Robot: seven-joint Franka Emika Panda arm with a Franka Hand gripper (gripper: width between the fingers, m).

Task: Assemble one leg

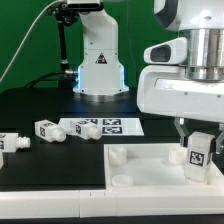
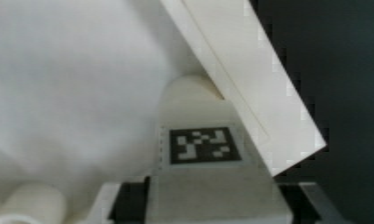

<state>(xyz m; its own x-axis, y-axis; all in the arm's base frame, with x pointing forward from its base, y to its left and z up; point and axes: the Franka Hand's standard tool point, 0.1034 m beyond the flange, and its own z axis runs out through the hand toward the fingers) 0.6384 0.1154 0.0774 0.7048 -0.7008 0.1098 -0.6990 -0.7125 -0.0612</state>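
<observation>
— Where is the leg (image 1: 197, 153)?
— We see it lower right, upright over the tabletop (image 1: 140, 168).
— The gripper (image 1: 196, 138)?
— Its jaws are closed on the leg, tag (image 2: 203, 144) facing us.

No readable txt; only b/w tag markers on leg (image 1: 197, 152), marker board (image 1: 98, 127).
</observation>
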